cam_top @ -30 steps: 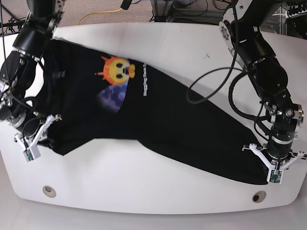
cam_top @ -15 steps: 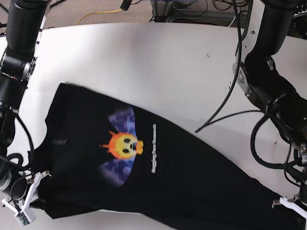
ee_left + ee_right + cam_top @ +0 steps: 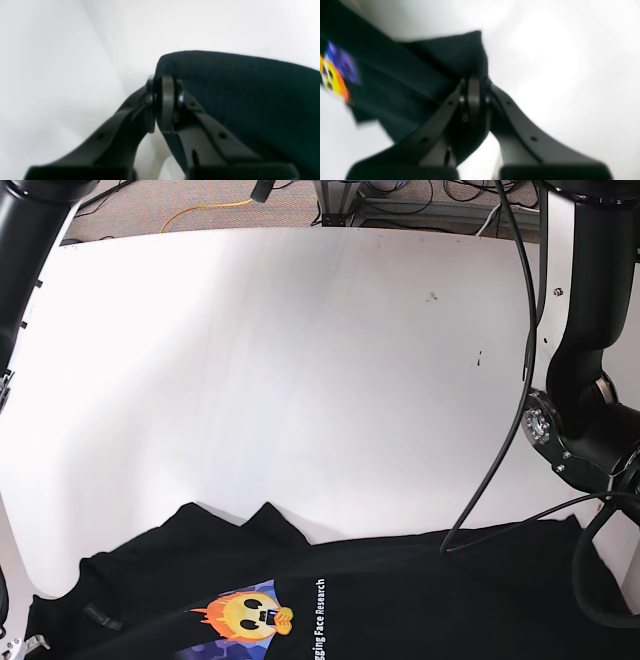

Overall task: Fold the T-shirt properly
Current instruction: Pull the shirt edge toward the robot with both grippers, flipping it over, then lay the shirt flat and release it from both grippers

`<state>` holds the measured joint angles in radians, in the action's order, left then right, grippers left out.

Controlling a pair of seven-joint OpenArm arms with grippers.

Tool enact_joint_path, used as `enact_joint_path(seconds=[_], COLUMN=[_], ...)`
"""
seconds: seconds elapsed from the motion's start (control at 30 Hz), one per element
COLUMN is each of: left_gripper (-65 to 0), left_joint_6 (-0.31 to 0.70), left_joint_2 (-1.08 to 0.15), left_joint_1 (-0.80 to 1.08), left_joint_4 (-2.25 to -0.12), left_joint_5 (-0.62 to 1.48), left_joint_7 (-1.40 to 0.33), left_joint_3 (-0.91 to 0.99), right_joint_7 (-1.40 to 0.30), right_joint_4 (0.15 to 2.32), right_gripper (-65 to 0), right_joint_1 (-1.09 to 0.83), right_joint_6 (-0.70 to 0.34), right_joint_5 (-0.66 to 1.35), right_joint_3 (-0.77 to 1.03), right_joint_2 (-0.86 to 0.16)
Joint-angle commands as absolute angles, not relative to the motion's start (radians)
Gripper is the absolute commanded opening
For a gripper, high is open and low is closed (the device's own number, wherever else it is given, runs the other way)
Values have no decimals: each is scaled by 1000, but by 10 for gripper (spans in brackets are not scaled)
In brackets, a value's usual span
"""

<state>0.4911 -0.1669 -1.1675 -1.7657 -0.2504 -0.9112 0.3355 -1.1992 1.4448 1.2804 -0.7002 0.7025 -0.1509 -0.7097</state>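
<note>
- Now the T-shirt [image 3: 400,600] hangs from both grippers above the white table, print [image 3: 250,618] showing.
- Left gripper [image 3: 157,105] is clenched on a black shirt edge.
- Right gripper [image 3: 475,100] likewise pinches shirt cloth.
- Beyond the table: cables and a yellow cord [image 3: 205,208] on grey carpet.

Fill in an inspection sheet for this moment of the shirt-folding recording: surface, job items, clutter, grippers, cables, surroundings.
Surface: white table, mostly bare, a few small dark specks.
Job's things: black T-shirt held in the air at the bottom of the base view, sun-face print and white lettering showing, partly cut off by the frame.
Clutter: nothing seen.
Grippers: left gripper shut on a T-shirt edge; right gripper shut on T-shirt fabric; both views blurred.
Cables: black cables hang along the right arm over the shirt.
Surroundings: yellow cable on the floor beyond the table, with more wiring and frame parts.
</note>
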Motion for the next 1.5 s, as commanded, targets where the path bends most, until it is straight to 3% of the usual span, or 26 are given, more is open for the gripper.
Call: enact_joint_path(seconds=[0.0,0.07,0.4,0.7,1.0,1.47], left_gripper=[-629,-629,-632,-633,-635,-635], left_joint_6=[489,492,553,610,697,698], left_joint_2=[-199,-200,-200,-191,-128,-51], left_joint_1=[-1227,-1224,-878,-526,-245,173], left_joint_4=[-1801,-1817,-1971,-2014,-2018,-2014], left_joint_5=[-240,-239,-240,-237,-237,-239], left_joint_7=[-924,-952,-978,-977,-975,-972], left_joint_3=[312,309,329,427,559,693], right_joint_7=[-1184,-1184,-1187,-1187,-1187,-1187], right_joint_4=[1471,1501,1699,1859,1917,1917], right_gripper=[-650,-650,-650,-650,-650,-650], right_joint_1=[1306,1287,722,252,-13,-291], right_joint_6=[-698,-698,-698,-698,-698,-698], right_joint_5=[700,702,776,771,769,776], right_joint_3=[-147,-143,188,424,524,605], right_joint_2=[-737,-759,-773,-634,-538,-470])
